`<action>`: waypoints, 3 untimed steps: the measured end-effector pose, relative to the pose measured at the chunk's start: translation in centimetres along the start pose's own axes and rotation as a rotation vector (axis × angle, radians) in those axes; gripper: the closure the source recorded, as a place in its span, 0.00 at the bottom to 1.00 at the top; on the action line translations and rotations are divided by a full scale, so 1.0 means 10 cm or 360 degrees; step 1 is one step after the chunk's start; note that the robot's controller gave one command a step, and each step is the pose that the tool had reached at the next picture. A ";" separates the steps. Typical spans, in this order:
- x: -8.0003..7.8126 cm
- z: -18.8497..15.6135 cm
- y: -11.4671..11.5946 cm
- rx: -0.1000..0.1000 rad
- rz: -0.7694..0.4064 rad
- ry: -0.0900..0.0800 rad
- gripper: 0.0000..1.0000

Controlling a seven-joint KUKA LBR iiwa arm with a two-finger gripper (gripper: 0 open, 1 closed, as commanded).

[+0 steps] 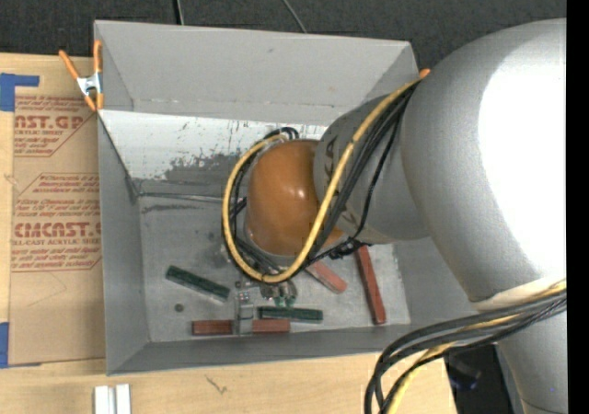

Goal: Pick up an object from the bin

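My gripper (pixel 246 308) reaches down under the orange cover to the bin floor near the front wall. It stands between one end of a red-brown bar (pixel 212 327) on its left and a dark green bar (pixel 293 315) on its right. The red-brown bar's other end lies just in front of the green one. Another dark green bar (pixel 196 281) lies tilted on the floor to the gripper's left. Whether anything is held is hidden.
A salmon-coloured short piece (pixel 328 278) and a long red bar (pixel 371 286) lie at the right of the bin floor. The arm and its cables cover the bin's middle and right. The front wall is close in front of the gripper.
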State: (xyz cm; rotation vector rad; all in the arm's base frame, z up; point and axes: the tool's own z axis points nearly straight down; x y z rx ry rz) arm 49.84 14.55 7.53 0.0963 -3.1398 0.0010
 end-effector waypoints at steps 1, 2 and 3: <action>0.02 -0.01 0.32 -0.0003 0.0328 0.0000 1.00; 0.02 -0.01 0.32 -0.0003 0.0329 0.0000 1.00; -0.11 -1.32 0.28 -0.0002 0.0372 -0.0003 1.00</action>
